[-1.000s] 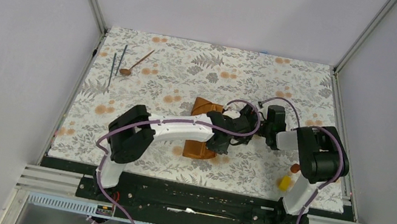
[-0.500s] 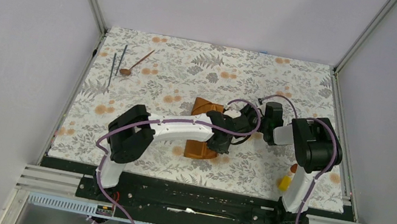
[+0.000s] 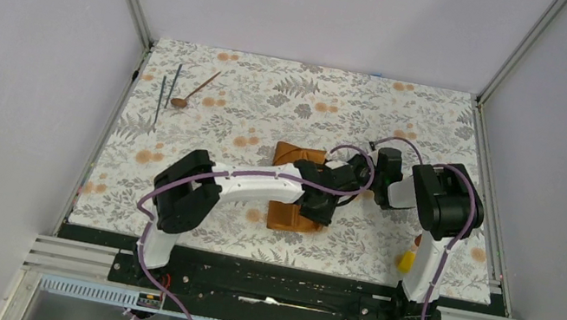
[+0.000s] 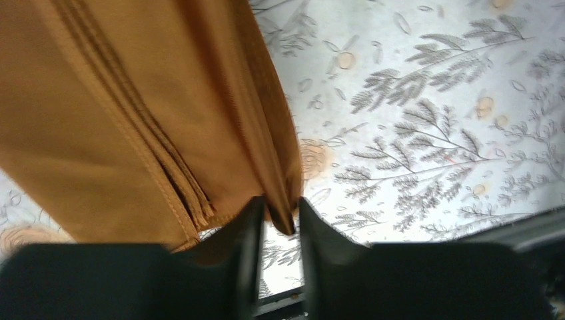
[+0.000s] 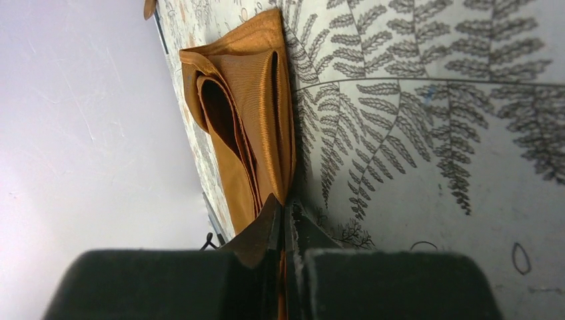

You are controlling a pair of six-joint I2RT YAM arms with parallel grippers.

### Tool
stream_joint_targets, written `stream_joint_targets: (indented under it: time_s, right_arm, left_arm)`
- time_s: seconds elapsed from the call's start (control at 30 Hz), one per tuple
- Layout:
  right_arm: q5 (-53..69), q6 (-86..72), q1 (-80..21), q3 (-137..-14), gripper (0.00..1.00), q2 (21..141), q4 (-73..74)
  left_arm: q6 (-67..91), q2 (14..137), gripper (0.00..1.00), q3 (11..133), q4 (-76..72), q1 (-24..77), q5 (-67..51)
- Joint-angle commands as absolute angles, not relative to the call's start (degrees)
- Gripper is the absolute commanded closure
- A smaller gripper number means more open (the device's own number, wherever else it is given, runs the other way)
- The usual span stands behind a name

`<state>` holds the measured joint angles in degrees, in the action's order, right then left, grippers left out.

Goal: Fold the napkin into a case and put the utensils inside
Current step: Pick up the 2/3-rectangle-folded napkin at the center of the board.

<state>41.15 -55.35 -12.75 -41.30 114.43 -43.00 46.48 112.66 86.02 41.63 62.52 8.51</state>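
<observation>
The rust-orange napkin lies folded into a narrow strip near the middle of the table, partly under my left forearm. My left gripper is at its right side. In the left wrist view the left gripper is open, and a hanging fold of the napkin dips loosely between the fingers. My right gripper is shut on the edge of the napkin, whose layers gape open ahead of it. The copper spoon and two dark rods lie at the far left.
The floral tablecloth covers the table. A small yellow block sits near the right arm's base. Grey walls and metal frame posts enclose the table on three sides.
My right gripper has closed on the napkin's edge after moving slightly forward and down. My left gripper has opened and let go of the cloth. The napkin's near end has shifted a little right.
</observation>
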Motion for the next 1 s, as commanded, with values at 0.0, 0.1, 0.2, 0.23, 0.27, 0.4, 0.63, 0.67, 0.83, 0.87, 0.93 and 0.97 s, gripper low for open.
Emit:
stream_joint_targets:
  time_s: [0.0, 0.1, 0.2, 0.23, 0.27, 0.4, 0.63, 0.67, 0.83, 0.87, 0.93, 0.97]
  right_arm:
    - [40.59, -55.04, -12.85, -41.90, 1.00, 115.04, -47.12]
    - [40.34, -53.71, -12.91, -42.10, 1.00, 114.68, -45.27]
    - [39.29, -51.59, -12.92, -42.31, 1.00, 113.86, -43.05]
    - [39.09, -51.13, -12.92, -42.42, 1.00, 113.64, -42.47]
    - [38.84, -50.77, -12.92, -42.56, 1.00, 113.50, -41.82]
    - [37.80, -49.40, -13.01, -43.40, 1.00, 112.67, -38.87]
    - [35.55, -46.65, -13.69, -45.26, 1.00, 111.05, -32.64]
    - [35.23, -46.22, -13.77, -45.64, 1.00, 110.68, -31.71]
    - [32.47, -43.32, -14.85, -47.98, 1.00, 108.68, -25.46]
    - [31.77, -42.79, -15.15, -48.65, 1.00, 108.19, -24.03]
    - [30.00, -41.42, -15.86, -49.89, 1.00, 107.24, -21.30]
    - [28.65, -40.64, -16.32, -50.80, 1.00, 106.87, -19.33]
  left_arm:
    - [45.14, 108.68, 0.50, 84.55, 34.86, 61.62, 0.51]
    - [45.30, 103.77, 0.40, 81.50, 30.75, 58.60, -6.02]
    - [46.08, 96.94, 0.39, 75.00, 24.79, 53.34, -9.90]
    - [46.32, 94.94, 0.39, 72.33, 23.12, 50.68, -10.87]
    - [46.52, 93.56, 0.41, 70.04, 21.50, 47.85, -11.93]
    - [47.50, 92.50, 0.71, 61.50, 13.50, 37.03, -18.96]
    - [46.94, 100.52, 0.90, 61.73, 4.94, 33.07, -19.26]
    - [47.20, 101.32, 0.91, 61.71, 4.62, 32.91, -18.46]
    - [47.91, 105.75, 0.96, 61.31, 4.87, 32.78, -13.72]
    - [48.39, 106.77, 0.97, 61.21, 5.26, 32.78, -13.22]
    - [49.12, 108.51, 0.99, 60.32, 4.73, 32.70, -12.35]
    - [49.55, 109.23, 0.99, 59.75, 3.90, 32.70, -11.97]
